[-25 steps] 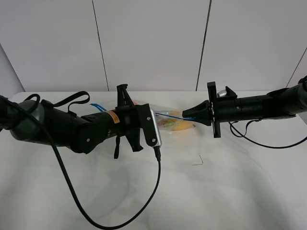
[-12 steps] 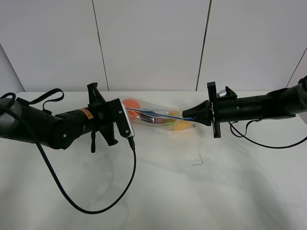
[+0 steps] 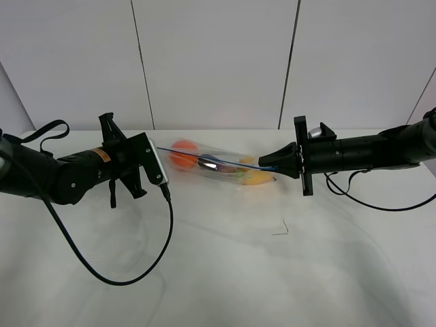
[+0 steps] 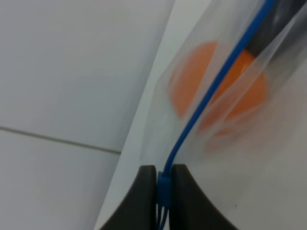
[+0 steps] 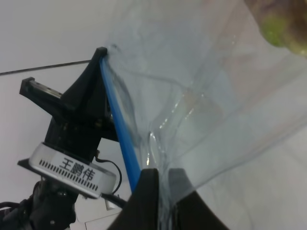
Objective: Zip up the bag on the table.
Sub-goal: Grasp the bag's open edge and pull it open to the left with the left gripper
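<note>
The clear bag (image 3: 218,167) hangs stretched between my two grippers above the table (image 3: 272,272). Its blue zipper strip (image 3: 204,158) runs along the top edge. An orange (image 3: 182,154), a dark eggplant (image 3: 210,163) and a yellow pear (image 3: 259,178) show through the plastic. My left gripper (image 3: 158,148) is shut on the blue zipper slider (image 4: 164,188) at the bag's left end. My right gripper (image 3: 267,166) is shut on the bag's right corner (image 5: 158,191). The orange (image 4: 216,91) shows close in the left wrist view.
A black cable (image 3: 122,272) loops from the left arm across the table. A small dark mark (image 3: 281,230) lies on the table below the right gripper. A white panelled wall (image 3: 218,61) stands behind.
My left gripper has slid leftward along the blue zipper strip, away from the right gripper. The bag now shows stretched out between them. The right arm has not moved.
</note>
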